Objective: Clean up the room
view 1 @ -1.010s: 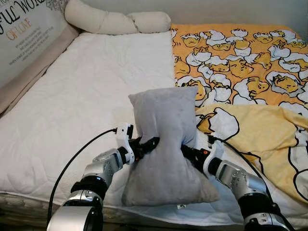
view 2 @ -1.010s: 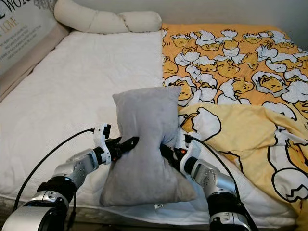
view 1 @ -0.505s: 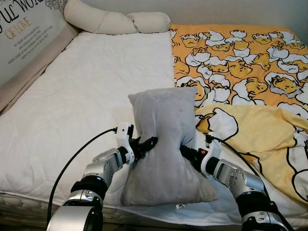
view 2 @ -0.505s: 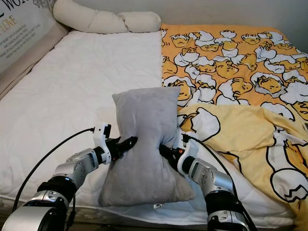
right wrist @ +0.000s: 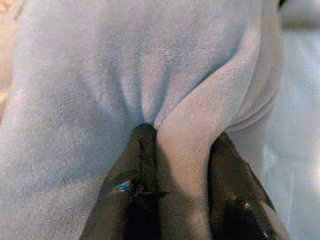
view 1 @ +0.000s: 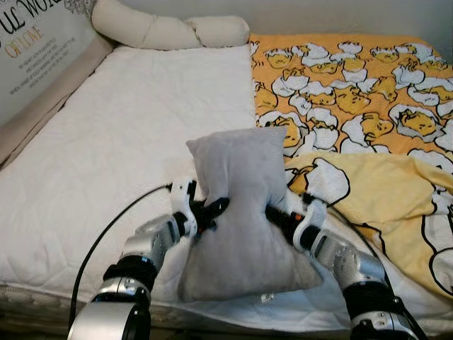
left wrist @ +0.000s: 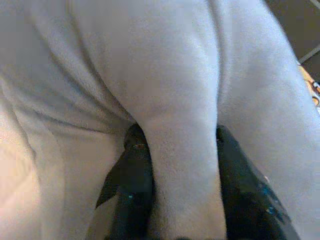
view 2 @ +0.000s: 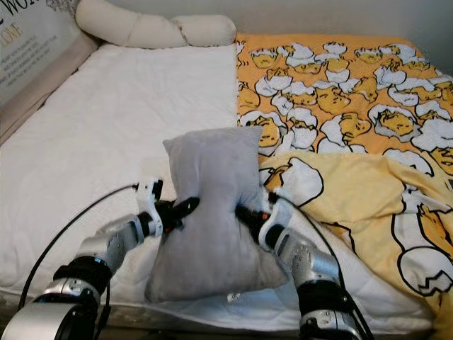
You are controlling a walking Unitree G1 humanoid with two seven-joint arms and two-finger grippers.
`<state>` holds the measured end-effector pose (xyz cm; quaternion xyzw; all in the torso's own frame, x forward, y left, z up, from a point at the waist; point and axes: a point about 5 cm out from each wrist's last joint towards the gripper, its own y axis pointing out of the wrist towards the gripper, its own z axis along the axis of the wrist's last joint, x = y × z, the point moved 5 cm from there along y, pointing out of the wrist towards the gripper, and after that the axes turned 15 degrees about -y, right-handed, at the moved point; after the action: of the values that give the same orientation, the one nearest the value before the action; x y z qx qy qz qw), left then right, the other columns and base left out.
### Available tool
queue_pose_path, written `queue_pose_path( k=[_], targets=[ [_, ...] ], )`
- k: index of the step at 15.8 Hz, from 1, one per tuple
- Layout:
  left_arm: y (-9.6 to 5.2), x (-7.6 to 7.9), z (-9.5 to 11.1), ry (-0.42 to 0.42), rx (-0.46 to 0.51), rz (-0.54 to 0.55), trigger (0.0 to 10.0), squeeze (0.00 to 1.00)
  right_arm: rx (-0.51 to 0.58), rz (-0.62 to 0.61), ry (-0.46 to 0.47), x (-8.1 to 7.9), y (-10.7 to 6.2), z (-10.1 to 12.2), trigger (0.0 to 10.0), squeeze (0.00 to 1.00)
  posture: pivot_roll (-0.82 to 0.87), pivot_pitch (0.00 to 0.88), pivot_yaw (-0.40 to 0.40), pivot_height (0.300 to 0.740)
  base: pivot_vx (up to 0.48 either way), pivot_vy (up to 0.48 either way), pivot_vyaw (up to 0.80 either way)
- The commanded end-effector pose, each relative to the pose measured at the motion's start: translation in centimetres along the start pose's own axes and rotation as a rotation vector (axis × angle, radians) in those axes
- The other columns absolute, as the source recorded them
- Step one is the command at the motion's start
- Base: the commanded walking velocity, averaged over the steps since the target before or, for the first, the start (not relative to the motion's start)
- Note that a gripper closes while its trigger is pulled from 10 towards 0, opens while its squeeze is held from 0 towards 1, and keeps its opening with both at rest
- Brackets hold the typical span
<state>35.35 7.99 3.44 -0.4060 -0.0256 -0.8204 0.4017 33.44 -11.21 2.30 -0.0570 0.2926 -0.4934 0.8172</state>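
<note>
off to the left the white mattress (view 1: 106, 149) had lots of bare room, running up to the cream bolster (view 1: 170, 30) at the head and the lettered panel (view 1: 35, 49) along its left edge. the left gripper (view 1: 216, 208) pinched a fold of the grey pillow (view 1: 237, 212) on its left side, the right gripper (view 1: 272, 212) clamped the opposite side — pillow stood upright near the bed's front edge, waist squeezed in. the wrist views showed what the head views didn't: fabric bunched between each pair of black fingers (left wrist: 135, 180). on the right lay the orange duck blanket (view 1: 354, 92). compared with a second ago the pillow sat slightly higher and further in, arms blurred.
</note>
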Motion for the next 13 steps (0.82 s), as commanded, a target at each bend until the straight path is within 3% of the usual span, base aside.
queue_pose_path(
  k=[1,3,5,10,12,13],
  targets=[
    [0.6,1.0,-0.5,0.032,-0.042,-0.016,0.0,0.00,0.058,0.024,-0.002,-1.2,0.3,2.1,0.0,0.00,-0.12,0.000,0.066,0.740,0.000,0.000,0.00],
    [0.7,2.2,1.7,0.057,0.022,-0.043,0.0,0.00,0.123,0.029,0.058,-1.4,0.1,4.2,0.0,0.00,-0.12,0.000,0.069,0.740,0.000,0.000,0.00],
    [0.8,2.8,2.4,0.072,0.040,-0.058,0.0,0.00,0.147,0.047,0.070,-1.8,0.2,4.9,0.0,0.00,-0.12,0.000,0.070,0.740,0.000,0.000,0.00],
    [-0.7,6.1,6.2,0.247,0.165,-0.058,0.0,0.00,0.373,0.013,-0.102,-3.9,-1.2,9.7,0.0,0.00,-0.12,0.000,0.077,0.740,0.000,0.000,0.00],
    [-1.7,7.6,6.9,0.305,0.223,-0.061,0.0,0.00,0.431,0.002,-0.209,-5.1,-2.0,10.6,10.0,0.00,-0.12,0.000,0.076,0.740,0.000,0.000,0.00],
    [-2.0,8.2,7.2,0.324,0.249,-0.049,0.0,0.00,0.426,0.028,-0.197,-5.8,-2.3,10.5,10.0,0.00,-0.10,0.000,0.065,0.740,0.000,0.000,0.00]
  ],
)
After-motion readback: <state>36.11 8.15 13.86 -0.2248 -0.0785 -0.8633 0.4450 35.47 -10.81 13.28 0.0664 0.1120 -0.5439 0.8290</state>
